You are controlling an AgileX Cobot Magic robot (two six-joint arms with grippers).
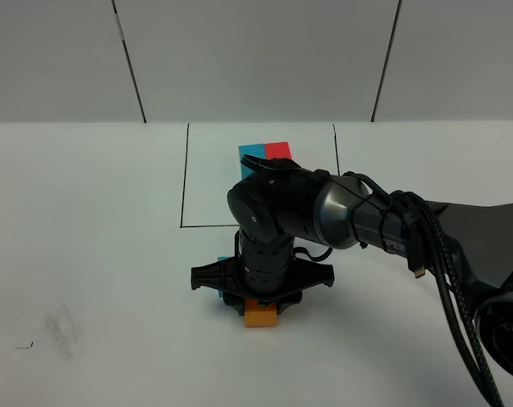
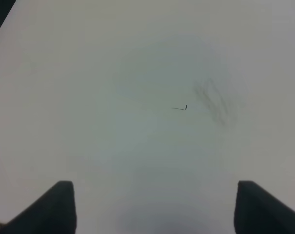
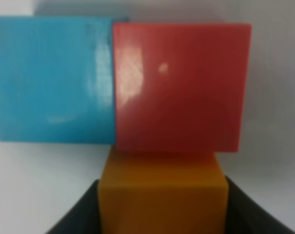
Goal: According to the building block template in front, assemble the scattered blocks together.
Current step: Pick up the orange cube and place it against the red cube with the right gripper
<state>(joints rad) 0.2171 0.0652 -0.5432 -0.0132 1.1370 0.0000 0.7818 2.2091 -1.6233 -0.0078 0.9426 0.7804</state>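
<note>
White counter [image 1: 86, 254] carries everything. My right fingers [image 3: 162, 214] are clamped on the orange cube [image 3: 163, 195], pressed against the red cube [image 3: 179, 87], with the blue cube [image 3: 49, 78] touching red's side. The template [image 1: 264, 153] sits just behind. My left fingers [image 2: 152, 204] hang spread, holding nothing.

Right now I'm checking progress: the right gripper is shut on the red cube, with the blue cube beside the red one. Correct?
Not quite. The right gripper is shut on the orange cube, not the red cube. The right wrist view shows its dark fingers flanking the orange cube. The blue cube does sit beside the red one.
</note>
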